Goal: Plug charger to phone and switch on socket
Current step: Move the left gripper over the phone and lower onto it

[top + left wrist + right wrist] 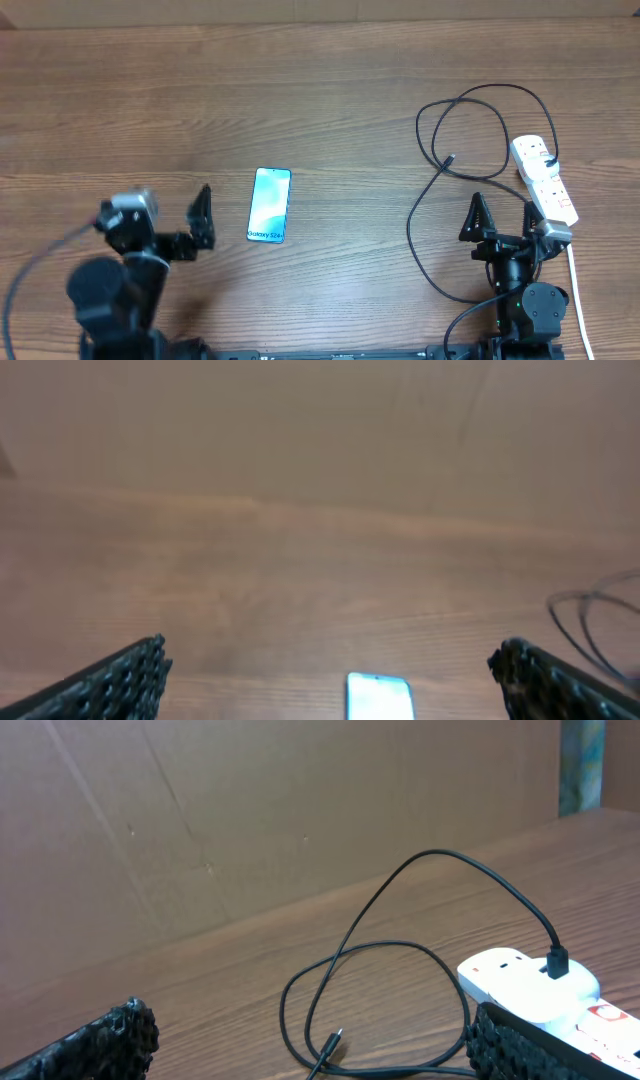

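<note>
Both my left claw (203,215) and right claw (502,205) gaped empty. The connector tip (452,158) of the looped thin black charger cable (409,230) lay left of the white oblong power strip (545,180), ahead of the right claw; the slim blue-screened phone (269,205) lay farther left.

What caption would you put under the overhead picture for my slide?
Left pincer and right pincer open; phone lies unplugged between them; charger loops beside the socket.

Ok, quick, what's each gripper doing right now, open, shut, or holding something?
Left gripper: open, holding nothing.
Right gripper: open, holding nothing.
</note>
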### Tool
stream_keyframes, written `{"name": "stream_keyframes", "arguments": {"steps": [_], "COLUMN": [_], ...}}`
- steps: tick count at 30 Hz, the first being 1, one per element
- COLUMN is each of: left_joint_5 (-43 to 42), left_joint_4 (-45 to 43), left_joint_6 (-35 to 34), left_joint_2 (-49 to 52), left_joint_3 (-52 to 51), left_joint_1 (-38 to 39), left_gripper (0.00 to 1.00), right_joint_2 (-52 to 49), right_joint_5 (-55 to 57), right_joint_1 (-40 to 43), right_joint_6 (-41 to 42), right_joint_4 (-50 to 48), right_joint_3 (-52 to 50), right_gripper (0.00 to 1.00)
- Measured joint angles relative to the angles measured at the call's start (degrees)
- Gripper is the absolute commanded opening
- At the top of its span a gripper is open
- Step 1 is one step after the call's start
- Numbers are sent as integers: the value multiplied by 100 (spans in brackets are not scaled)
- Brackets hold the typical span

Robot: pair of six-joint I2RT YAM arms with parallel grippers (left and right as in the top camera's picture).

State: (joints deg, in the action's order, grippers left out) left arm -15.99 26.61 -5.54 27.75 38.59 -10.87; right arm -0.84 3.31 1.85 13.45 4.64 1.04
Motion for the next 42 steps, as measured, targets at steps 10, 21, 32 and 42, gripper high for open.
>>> {"name": "stream_keyframes", "arguments": {"steps": [10,21,32,42], "left_joint_5": [175,1158,1307,1353], "left_joint_4": [2634,3447,3661,3805], "left_joint_6": [7,7,-243,-662], "left_joint_2": [2645,4664,6411,7783], "left_joint_3": [3272,4059,4061,4061], "left_joint_1": [1137,2929,2966,2966], "left_gripper": [100,100,100,99], "right_joint_2": [0,0,0,0], "right_joint_5": [2,9,7,9], "right_joint_1": [0,0,0,0], "right_joint_6": [2,0,2,0], "right_joint_4": [0,-2,0,2], "right_joint_3": [0,0,0,0], "right_gripper": [100,100,100,100]}}
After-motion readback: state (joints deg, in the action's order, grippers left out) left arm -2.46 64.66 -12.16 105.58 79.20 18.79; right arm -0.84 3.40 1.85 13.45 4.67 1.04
